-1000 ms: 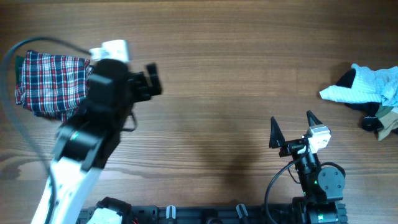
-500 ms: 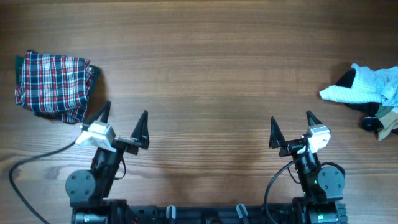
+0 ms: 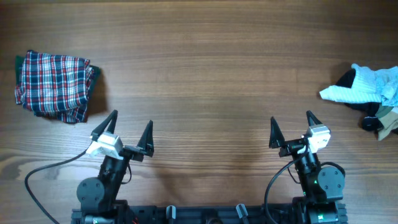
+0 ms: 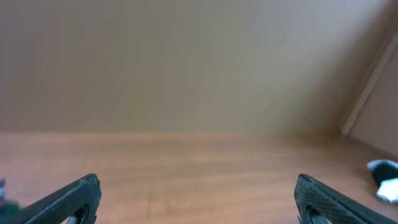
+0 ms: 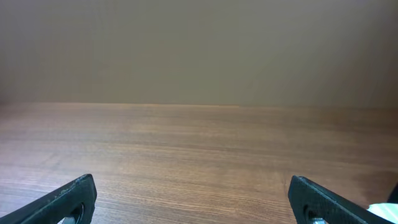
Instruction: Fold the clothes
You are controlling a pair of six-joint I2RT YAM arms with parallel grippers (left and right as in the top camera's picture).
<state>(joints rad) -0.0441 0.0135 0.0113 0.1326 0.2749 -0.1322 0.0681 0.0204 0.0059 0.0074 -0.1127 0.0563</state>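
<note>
Overhead, folded plaid shirt (image 3: pixel 55 86), well apart from spread left pincer (image 3: pixel 131 119)

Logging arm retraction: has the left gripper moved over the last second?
Yes. The left gripper pulled back from beside the plaid shirt toward its base.

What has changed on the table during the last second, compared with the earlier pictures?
The left arm pulled back from the folded red, navy and white plaid cloth to its base at the near edge. Its open left fingers hold nothing. The plaid cloth, the pale blue and dark heap of clothes and the open right fingers stayed as they were.
</note>
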